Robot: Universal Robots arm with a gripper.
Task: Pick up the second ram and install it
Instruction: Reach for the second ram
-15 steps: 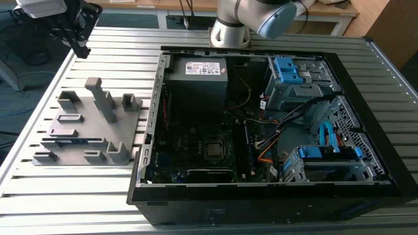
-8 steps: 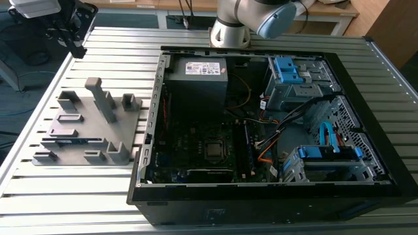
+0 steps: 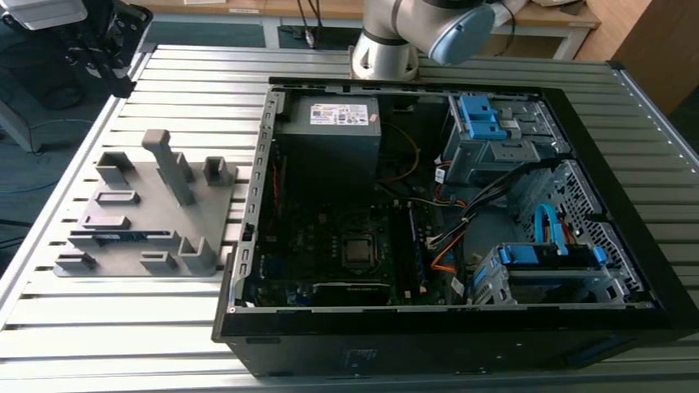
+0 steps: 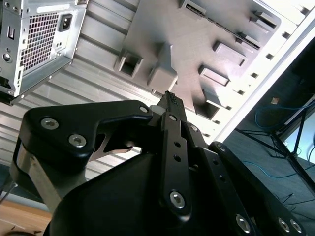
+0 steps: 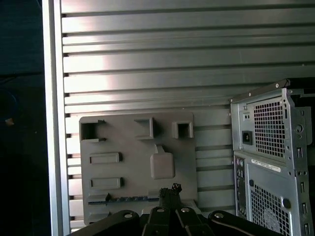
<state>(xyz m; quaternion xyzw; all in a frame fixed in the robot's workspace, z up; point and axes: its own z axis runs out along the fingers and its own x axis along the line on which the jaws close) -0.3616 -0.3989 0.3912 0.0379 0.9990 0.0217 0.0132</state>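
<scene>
Exterior view: an open computer case (image 3: 459,221) lies on a slatted metal table (image 3: 131,327). A grey fixture plate (image 3: 153,221) sits beside it, toward the exterior view's left. The second ram (image 3: 116,237), a thin blue-green strip, lies in a slot near the plate's edge, well apart from the case. The dark gripper (image 3: 104,56) hangs high over the plate, away from the ram. Second wrist view: the gripper's fingers (image 4: 171,105) are pressed together with nothing between them, high above the plate. First wrist view: the closed fingertips (image 5: 171,189) hover above the plate, with the ram (image 5: 123,199) in its slot well below them, untouched.
</scene>
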